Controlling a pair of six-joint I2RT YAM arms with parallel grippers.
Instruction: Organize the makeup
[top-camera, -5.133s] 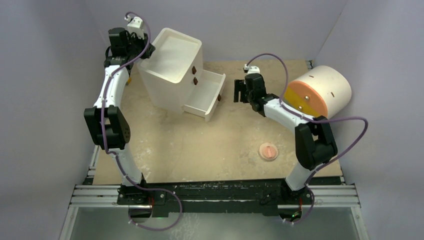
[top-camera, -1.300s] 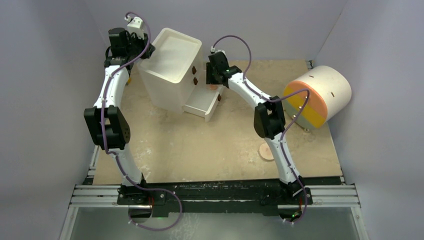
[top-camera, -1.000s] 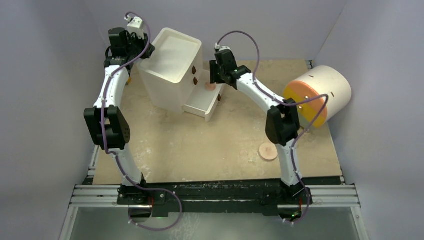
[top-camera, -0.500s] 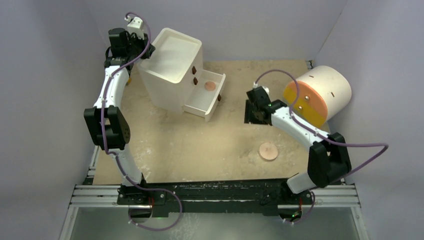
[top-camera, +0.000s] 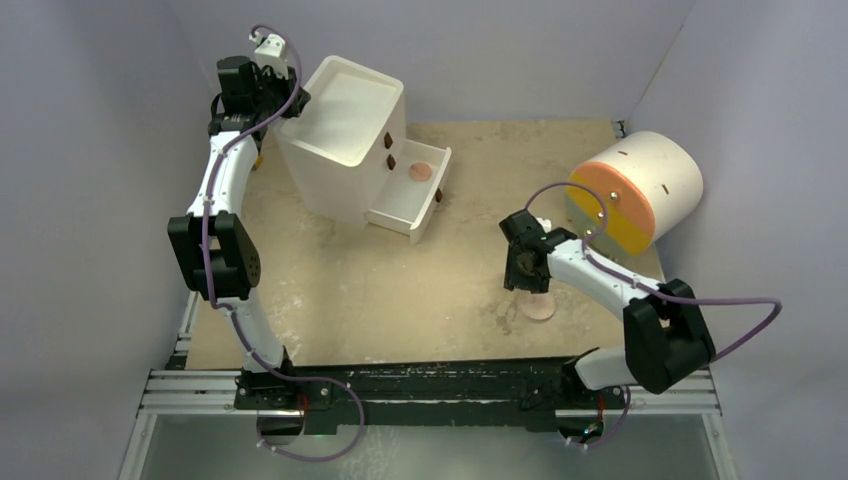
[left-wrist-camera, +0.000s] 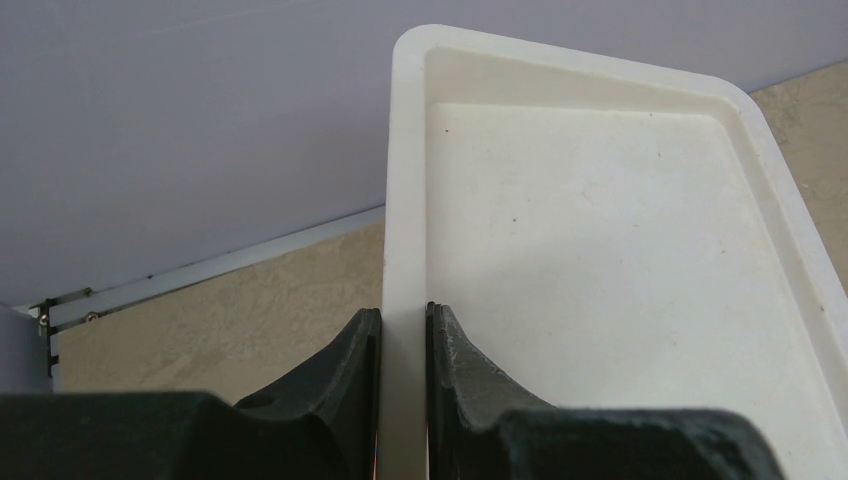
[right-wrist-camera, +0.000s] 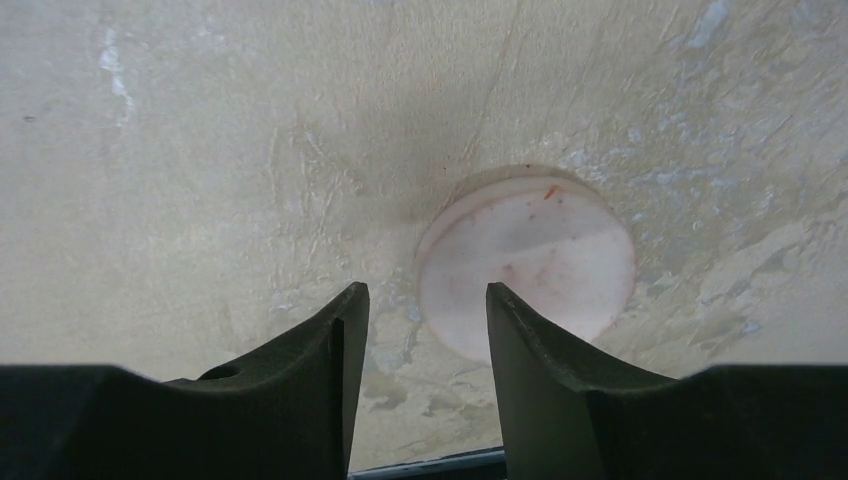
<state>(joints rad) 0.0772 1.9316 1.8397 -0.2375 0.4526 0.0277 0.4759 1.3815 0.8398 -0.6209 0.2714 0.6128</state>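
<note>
A round pink compact (top-camera: 541, 305) lies on the table at the front right. My right gripper (top-camera: 520, 276) hovers just above its left edge, open and empty. In the right wrist view the compact (right-wrist-camera: 527, 265) lies just ahead of the open gripper (right-wrist-camera: 425, 290), partly behind the right fingertip (right-wrist-camera: 510, 310). A second round pink piece (top-camera: 418, 171) lies in the open bottom drawer (top-camera: 405, 215). My left gripper (top-camera: 283, 103) is shut on the cabinet's top rim (left-wrist-camera: 404, 200), which sits between its tips (left-wrist-camera: 404, 312). The cube box, packet and pencils are out of view.
The white three-drawer cabinet (top-camera: 345, 130) stands at the back left with its bottom drawer pulled out toward the middle. The large white cylinder with an orange-yellow face (top-camera: 635, 190) lies at the right. The table's near edge shows just behind the right fingers.
My right gripper went to the open drawer, left a pink round piece there, then swung back right and down over the compact on the table. The left arm has not moved.
</note>
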